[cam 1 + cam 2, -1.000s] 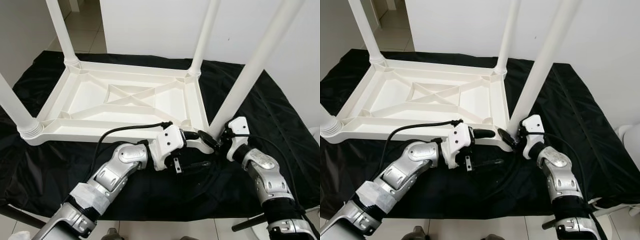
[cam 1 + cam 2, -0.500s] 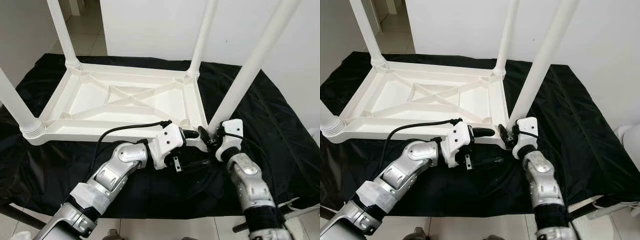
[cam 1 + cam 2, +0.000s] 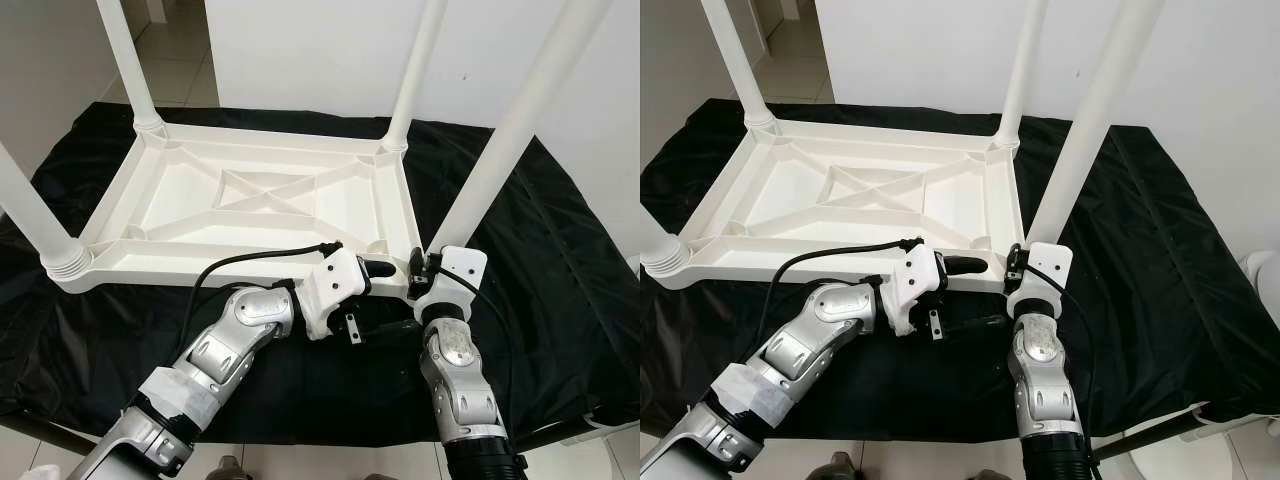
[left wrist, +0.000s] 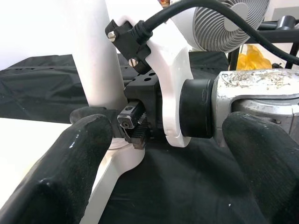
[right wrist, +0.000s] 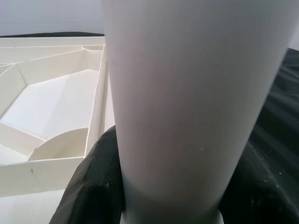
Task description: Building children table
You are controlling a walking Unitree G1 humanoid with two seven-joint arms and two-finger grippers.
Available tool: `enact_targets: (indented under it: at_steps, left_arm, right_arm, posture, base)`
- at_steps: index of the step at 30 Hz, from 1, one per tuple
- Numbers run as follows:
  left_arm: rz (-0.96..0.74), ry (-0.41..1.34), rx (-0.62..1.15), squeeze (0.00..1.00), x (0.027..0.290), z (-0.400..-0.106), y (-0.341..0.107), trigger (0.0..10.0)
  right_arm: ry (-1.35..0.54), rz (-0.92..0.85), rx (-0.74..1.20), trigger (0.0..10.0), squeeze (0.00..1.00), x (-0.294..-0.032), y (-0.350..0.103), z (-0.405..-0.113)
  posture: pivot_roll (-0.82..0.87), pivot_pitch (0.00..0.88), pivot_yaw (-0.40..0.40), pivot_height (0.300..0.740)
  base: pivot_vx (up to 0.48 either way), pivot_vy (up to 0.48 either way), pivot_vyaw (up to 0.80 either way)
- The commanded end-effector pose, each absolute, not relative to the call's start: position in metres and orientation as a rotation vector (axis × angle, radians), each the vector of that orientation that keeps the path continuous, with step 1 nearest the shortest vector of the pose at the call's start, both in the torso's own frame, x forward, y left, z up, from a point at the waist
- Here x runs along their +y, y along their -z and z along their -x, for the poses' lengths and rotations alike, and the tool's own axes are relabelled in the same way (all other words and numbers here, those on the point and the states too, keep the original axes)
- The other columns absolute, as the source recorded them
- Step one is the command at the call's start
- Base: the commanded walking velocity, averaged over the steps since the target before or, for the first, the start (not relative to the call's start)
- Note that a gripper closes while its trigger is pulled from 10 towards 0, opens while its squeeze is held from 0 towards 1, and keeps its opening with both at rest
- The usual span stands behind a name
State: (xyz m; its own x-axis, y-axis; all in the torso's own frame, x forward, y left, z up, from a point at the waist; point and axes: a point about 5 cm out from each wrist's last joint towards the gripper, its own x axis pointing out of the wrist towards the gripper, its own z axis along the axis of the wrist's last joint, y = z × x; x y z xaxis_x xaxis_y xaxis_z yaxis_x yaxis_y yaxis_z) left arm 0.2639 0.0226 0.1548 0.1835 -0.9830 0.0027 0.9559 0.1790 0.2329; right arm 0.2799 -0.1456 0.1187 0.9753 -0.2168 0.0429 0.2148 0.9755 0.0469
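The white children's table (image 3: 250, 205) lies upside down across the middle of the frame on a black cloth (image 3: 560, 270) that covers the desk, its ribbed underside facing up and its four legs standing upward. Behind it, along the top of the frame, runs a white wall (image 3: 320, 50), and a strip of pale tiled floor (image 3: 175, 60) shows in the upper left corner. My right pincer (image 3: 420, 275) sits at the near right corner of the table, just right of centre, its black fingers (image 5: 93, 186) clamped on either side of the base of the near right leg (image 3: 500, 140). My left pincer (image 3: 372, 300) reaches in from the lower left to the same corner, its fingers (image 4: 60, 177) spread apart, with the right wrist beyond their tips. Beyond that wrist stands a white fan (image 4: 229, 23).
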Motion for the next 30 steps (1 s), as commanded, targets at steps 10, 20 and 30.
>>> enact_targets:
  at_steps: [10,20,30]
  left_arm:
    - [-0.215,1.429,-0.159,0.0,0.023,-0.262,-0.155,10.0]
    - [-0.21,1.415,-0.161,0.0,0.023,-0.264,-0.156,10.0]
    - [-0.21,1.421,-0.156,0.0,0.022,-0.263,-0.154,10.0]
  right_arm:
    - [0.271,-0.065,-0.022,10.0,1.0,-0.165,-0.113,-0.27]
    - [0.09,-0.077,-0.031,10.0,1.0,-0.184,-0.118,-0.271]
    - [-0.334,0.088,-0.025,10.0,0.0,-0.192,-0.126,-0.29]
  posture:
    - [0.08,0.0,-0.033,0.74]
    - [0.06,0.0,-0.042,0.74]
    - [0.05,0.0,-0.037,0.74]
  base:
    - [0.0,0.0,0.0]
    - [0.0,0.0,0.0]
    - [0.0,0.0,0.0]
